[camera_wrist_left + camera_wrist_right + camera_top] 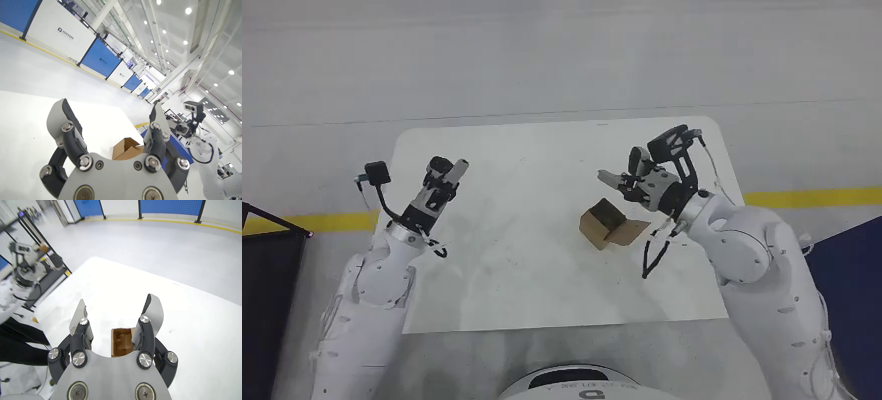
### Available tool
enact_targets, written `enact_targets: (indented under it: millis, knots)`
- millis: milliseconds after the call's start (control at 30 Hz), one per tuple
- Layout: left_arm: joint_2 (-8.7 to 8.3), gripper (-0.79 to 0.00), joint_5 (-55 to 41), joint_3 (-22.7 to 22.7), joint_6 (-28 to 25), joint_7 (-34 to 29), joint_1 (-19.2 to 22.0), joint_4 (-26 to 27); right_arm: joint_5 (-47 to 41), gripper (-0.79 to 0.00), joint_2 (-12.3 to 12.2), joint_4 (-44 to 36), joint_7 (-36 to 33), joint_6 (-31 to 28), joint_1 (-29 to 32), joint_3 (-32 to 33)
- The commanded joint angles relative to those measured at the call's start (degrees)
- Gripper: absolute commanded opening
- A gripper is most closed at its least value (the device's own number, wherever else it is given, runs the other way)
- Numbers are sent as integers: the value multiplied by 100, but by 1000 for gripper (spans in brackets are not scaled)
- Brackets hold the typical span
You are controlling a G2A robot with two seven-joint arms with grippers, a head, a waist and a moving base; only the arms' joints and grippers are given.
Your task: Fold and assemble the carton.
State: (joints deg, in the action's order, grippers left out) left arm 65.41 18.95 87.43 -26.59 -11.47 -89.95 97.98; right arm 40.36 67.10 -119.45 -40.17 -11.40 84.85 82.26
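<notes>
Sitting on the right half of the desk (pixel 512 280), the carton (pixel 610 225) is where we start: brown, partly raised, its mouth open and one flap spread flat toward the right arm. From above, its long axis seems to run roughly across the desk, tipped a little on the diagonal.

Now the relation that counts. The right gripper (pixel 622 172) hangs just beyond the carton, on the far side, jaws spread and holding nothing. So the carton lies close in below it and back toward the robot. We'd call that a short drop and a slight pull-in, not a reach.

Over on the other side, the left gripper (pixel 450 165) is well apart from the carton, out by the left edge of the desk, jaws wide and empty as well. The right arm is plainly the nearer one, and we judge the first fold falls to it, with the left coming across to brace.

The views split nicely here. The right wrist view looks at a slant into the carton (pixel 122 343), so we see inner flaps lying loose inside, between the spread jaws. The left wrist view catches the carton (pixel 126 149) side-on, with a wall standing up and a notched flap edge, which the look from above flattens out.
</notes>
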Motion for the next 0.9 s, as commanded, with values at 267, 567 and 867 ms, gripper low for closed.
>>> enact_targets:
  millis: [267,567,867]
  knots:
    - [220,0,990,-1834,457,-1236,1832,-1362,-883,-49,-11,250,872,-36,971,510]
    - [569,0,2153,-3333,774,-1643,3244,-2310,-1867,-37,-101,110,673,-1173,1849,1187]
    - [797,0,2292,-3930,1023,-1911,3693,-2898,-1915,-108,-229,423,-1023,-808,2000,1138]
